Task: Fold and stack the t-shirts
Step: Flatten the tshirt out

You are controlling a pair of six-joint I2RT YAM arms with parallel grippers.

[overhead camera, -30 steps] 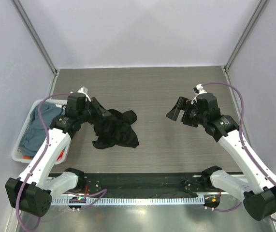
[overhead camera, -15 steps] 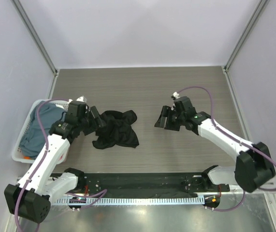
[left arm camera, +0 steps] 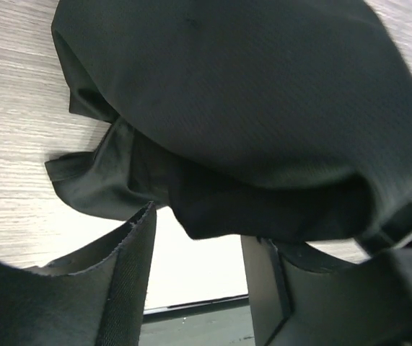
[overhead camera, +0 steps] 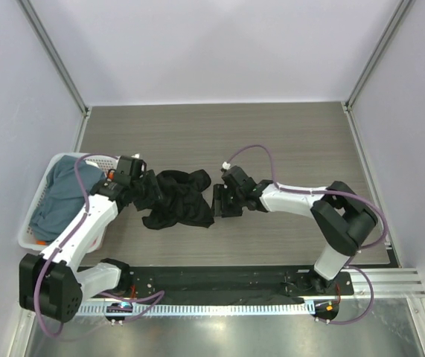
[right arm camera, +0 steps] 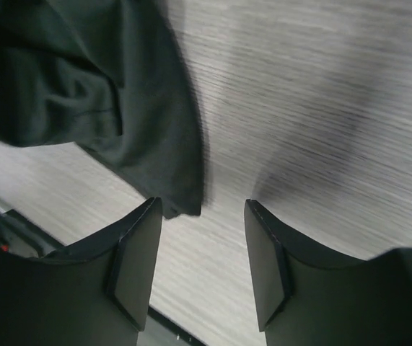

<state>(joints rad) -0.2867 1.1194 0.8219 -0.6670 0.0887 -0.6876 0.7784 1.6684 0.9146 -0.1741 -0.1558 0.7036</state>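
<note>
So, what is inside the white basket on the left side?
A crumpled blue-grey t-shirt fills the white basket, with a small orange patch at its near corner. Anything beneath the shirt is covered, and the left arm hides the basket's right side.

Left claw (overhead camera: 149, 195) partly open, right claw (overhead camera: 218, 201) closing, both held low

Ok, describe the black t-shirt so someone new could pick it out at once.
On the grey wood-grain table, look left of centre, right of the white basket. The black t-shirt lies crumpled in a heap, the only garment on the tabletop; the blue-grey shirt sits in the basket.
</note>
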